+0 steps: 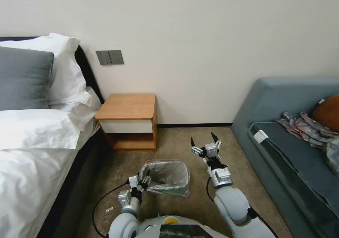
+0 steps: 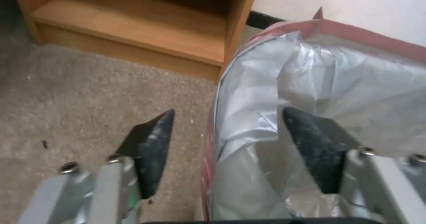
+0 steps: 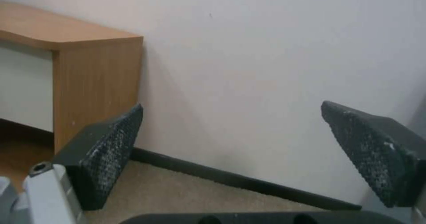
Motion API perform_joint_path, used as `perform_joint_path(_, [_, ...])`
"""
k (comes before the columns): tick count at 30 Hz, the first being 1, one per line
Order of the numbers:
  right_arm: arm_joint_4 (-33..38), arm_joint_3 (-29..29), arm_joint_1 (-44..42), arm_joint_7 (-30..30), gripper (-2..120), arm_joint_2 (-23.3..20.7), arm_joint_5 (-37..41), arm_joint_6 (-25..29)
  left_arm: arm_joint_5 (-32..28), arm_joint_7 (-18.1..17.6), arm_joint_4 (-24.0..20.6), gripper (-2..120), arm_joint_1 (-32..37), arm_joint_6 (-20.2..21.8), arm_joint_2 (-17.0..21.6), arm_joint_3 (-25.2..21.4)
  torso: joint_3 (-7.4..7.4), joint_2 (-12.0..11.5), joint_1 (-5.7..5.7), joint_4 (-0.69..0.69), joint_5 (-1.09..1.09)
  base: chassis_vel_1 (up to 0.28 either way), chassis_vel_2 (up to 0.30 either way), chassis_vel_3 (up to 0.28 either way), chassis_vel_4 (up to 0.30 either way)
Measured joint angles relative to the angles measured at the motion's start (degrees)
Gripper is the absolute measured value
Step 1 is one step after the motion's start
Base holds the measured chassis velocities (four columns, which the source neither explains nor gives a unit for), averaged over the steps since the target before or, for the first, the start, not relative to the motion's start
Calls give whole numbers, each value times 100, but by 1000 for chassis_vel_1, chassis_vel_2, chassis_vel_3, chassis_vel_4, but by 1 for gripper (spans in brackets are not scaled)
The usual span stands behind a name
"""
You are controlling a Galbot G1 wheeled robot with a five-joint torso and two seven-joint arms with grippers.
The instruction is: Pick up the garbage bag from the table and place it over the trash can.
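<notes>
You see the garbage bag (image 1: 166,176) lining the trash can (image 1: 168,191); your left gripper (image 1: 142,181) straddles its rim, fingers apart, and your right gripper (image 1: 206,141) hovers open, empty.

The garbage bag (image 1: 166,176) lined the trash can (image 1: 168,191) on the carpet (image 1: 176,142), left gripper (image 1: 144,180) at its left rim, right gripper (image 1: 204,142) spread wide nearby.
</notes>
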Motion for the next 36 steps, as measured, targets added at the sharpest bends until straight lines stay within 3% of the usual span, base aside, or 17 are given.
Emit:
perform_joint_path(8, [-14, -103, -14, 0, 100, 54, -39, 14, 666, 105, 66, 99, 32, -226, 15, -167, 0, 0, 0, 0, 0, 0, 0, 0, 0])
perform_joint_path(23, [-133, -133, -123, 21, 100, 162, -144, 131, 1590, 312, -18, 100, 162, -744, -12, -578, 0, 0, 0, 1, 1, 0, 0, 0, 0])
perform_joint_path(26, [-333, -39, -307, 14, 100, 275, -128, 648, 1918, 393, -149, 100, 203, -988, -54, -854, 0, 0, 0, 0, 1, 0, 0, 0, 0])
perform_joint_path(32, [-580, 207, -587, -142, 100, 536, 43, 1346, 1971, 469, -441, 100, 296, -1229, -35, -1065, 0, 0, 0, 0, 1, 0, 0, 0, 0])
perform_joint_path(36, [-732, 623, -800, -349, 100, 722, 51, 1780, 1975, 656, -689, 100, 450, -1604, -123, -1155, -1, 0, 0, 0, 2, 0, 0, 0, 0])
